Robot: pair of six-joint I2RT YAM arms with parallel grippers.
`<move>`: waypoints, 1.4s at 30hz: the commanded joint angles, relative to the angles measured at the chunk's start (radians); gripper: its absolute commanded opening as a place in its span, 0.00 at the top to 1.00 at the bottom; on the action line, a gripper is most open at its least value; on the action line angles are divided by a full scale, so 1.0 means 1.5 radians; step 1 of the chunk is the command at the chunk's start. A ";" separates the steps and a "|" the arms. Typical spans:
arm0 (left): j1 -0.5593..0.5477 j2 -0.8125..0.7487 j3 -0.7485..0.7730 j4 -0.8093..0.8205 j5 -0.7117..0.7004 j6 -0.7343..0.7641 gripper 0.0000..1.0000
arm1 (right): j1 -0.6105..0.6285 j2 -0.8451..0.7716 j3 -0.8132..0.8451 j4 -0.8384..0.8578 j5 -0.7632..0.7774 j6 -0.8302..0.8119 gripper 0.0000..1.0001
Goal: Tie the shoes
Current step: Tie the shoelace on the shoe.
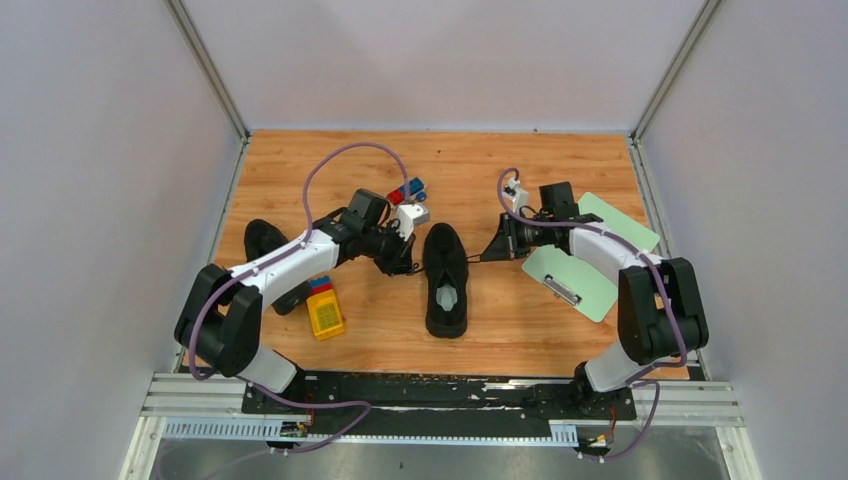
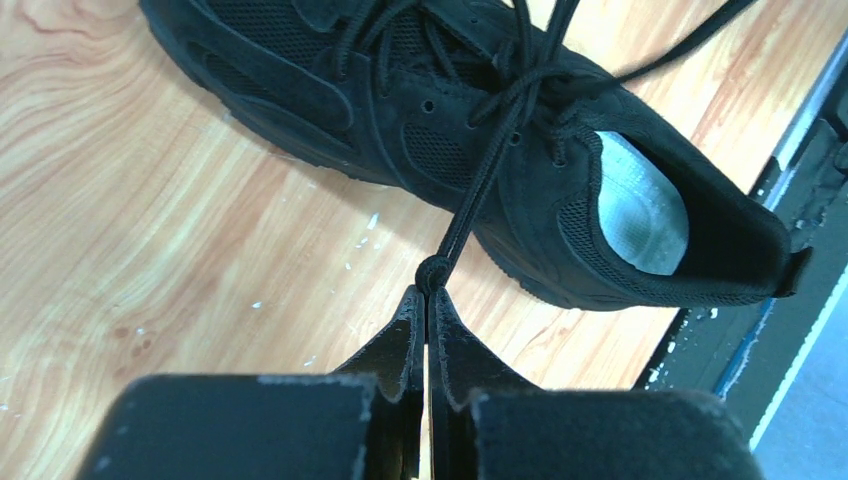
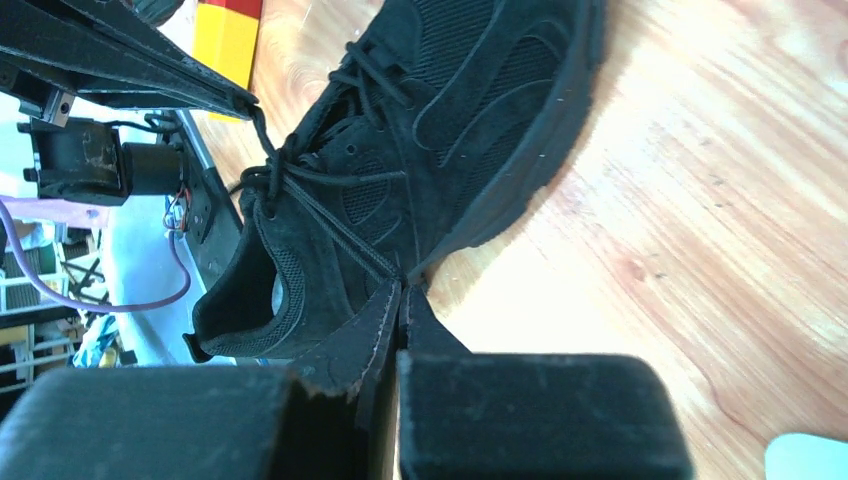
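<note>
Clenching one lace loop (image 2: 470, 205) each, the left hand (image 2: 428, 292) and right hand (image 3: 403, 285) pull the bow taut on the centre shoe (image 1: 446, 280); bow apparently formed, second shoe (image 1: 262, 240) at 9 o'clock unattended.

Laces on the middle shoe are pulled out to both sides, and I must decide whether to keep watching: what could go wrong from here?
1. The left hand and the right hand pinch the laces only at their very fingertips, so a hard pull may slip a loop free.
2. Nothing holds the shoe down, so uneven pulls could drag or tip it.
</note>
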 commanded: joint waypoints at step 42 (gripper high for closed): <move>0.054 -0.049 -0.030 -0.054 -0.173 0.035 1.00 | -0.091 -0.086 -0.058 -0.012 0.065 0.021 1.00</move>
